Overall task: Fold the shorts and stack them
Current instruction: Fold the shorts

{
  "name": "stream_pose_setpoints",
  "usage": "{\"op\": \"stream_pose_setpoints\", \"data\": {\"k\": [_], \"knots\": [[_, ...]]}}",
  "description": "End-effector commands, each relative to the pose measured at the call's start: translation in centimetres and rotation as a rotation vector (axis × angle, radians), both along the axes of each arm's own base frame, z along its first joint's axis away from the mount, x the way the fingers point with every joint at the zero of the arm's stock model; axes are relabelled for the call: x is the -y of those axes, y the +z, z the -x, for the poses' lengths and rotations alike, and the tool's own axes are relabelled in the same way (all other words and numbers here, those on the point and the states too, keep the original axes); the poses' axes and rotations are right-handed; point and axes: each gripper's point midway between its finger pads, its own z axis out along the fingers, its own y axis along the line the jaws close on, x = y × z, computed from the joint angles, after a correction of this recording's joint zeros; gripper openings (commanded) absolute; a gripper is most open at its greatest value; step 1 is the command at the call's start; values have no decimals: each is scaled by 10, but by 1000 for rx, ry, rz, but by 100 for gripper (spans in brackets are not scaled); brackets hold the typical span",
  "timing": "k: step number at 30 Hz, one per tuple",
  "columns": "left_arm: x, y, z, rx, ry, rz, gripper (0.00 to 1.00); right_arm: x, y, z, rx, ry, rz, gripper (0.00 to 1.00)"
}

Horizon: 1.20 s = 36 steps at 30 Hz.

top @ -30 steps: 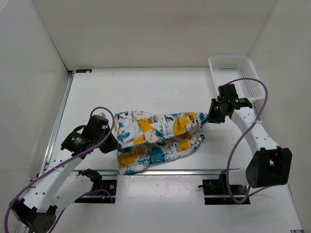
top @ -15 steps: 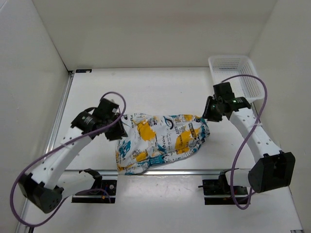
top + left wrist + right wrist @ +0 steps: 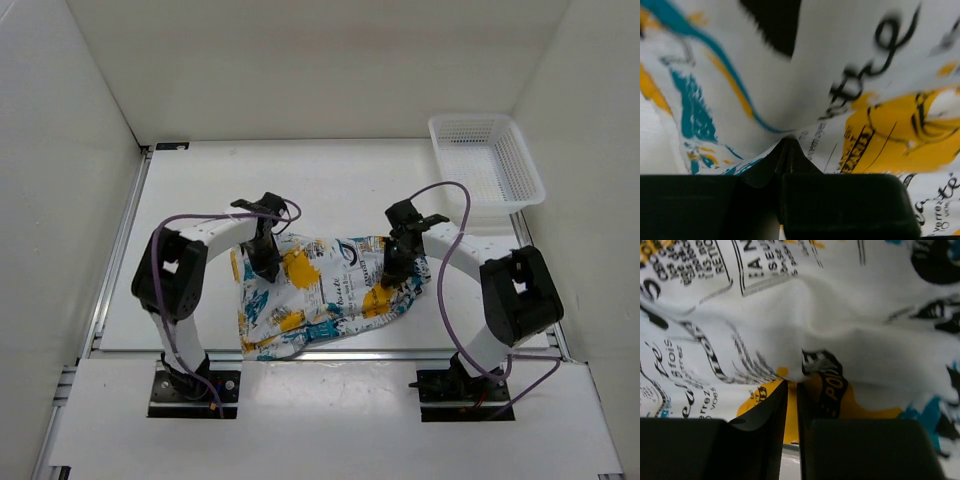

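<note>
Shorts (image 3: 330,295) lay bunched and part-folded toward 6 o'clock of the table (image 3: 200,190). Left pincer (image 3: 266,268) sat at their 10 o'clock edge, pressed together on a pucker of cloth. Right pincer (image 3: 389,275) sat at 3 o'clock with a thin slit between its fingers, grip unclear. Step looked mid-fold. Next move needs both edges held firmly, then lifted together and laid over evenly.

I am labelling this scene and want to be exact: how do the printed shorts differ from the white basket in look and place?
The shorts are soft, crumpled cloth with yellow, teal and black print; the basket is a plain white lattice with upright walls. The shorts lie mid-table near the front edge; the basket stands at the far right corner. Both rest on the table.
</note>
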Motion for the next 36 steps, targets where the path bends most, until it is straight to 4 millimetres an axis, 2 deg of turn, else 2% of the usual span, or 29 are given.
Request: {"op": "stream_pose_setpoints", "data": {"k": [1,2,3,4,5,6,7,9,10,11,13,14,16,17,18,20,21,22,23,24,25,26,27,28,29,30,33,34,36], "knots": [[10,19,-52,118,8,58,14,-17,-7,-17,27,-8,-61,17],[14,9,-56,92,-10,59,14,-16,-12,-16,11,-9,-53,17],[12,8,-67,99,-5,59,14,-17,-18,-18,8,-9,-52,17],[14,16,-88,136,-7,71,14,-22,-21,-27,8,-19,-55,17],[14,3,-96,112,-11,67,14,-24,-24,-30,-2,-29,-53,17],[12,2,-107,113,-8,64,14,-24,-32,-38,-11,-39,-48,17],[8,3,-132,135,-6,66,14,-30,-25,-56,19,-47,-64,17],[1,8,-153,153,-4,55,13,-34,-29,-78,25,-60,-66,17],[-8,14,-166,167,8,55,13,-39,-13,-99,62,-62,-81,16],[-11,29,-190,224,4,44,13,-43,-7,-108,74,-61,-87,16],[-21,47,-207,261,9,37,17,-45,6,-124,92,-62,-91,16],[-27,71,-227,326,22,48,19,-53,25,-141,140,-61,-114,18],[-38,96,-238,371,35,42,26,-52,46,-153,170,-59,-122,24],[-44,107,-237,380,33,39,37,-56,70,-163,225,-47,-142,36],[-52,132,-238,428,38,43,47,-56,81,-164,242,-46,-150,43],[-60,151,-228,453,51,45,71,-51,107,-160,296,-52,-157,59],[-68,160,-206,444,60,41,89,-47,113,-157,314,-49,-149,59],[-71,160,-192,428,60,38,90,-39,115,-155,327,-67,-133,59],[-81,157,-177,405,74,30,90,-30,128,-150,353,-81,-142,59],[-86,146,-142,349,100,49,88,-20,114,-138,312,-102,-126,54],[-86,139,-126,334,106,64,77,-8,119,-132,321,-125,-126,50],[-88,131,-109,308,135,78,74,7,101,-122,284,-151,-106,44],[-86,123,-93,284,130,95,74,10,99,-118,278,-156,-118,44],[-84,106,-60,222,145,122,74,17,94,-114,268,-170,-112,44],[-79,99,-45,198,145,134,79,21,94,-109,263,-166,-120,46],[-76,79,-20,124,160,133,81,29,83,-103,233,-172,-111,54],[-72,66,5,94,183,146,78,41,79,-98,232,-178,-97,60],[-74,54,19,54,196,136,76,46,79,-100,233,-192,-96,60],[-76,48,23,52,212,129,73,51,79,-101,239,-185,-88,60]]}}
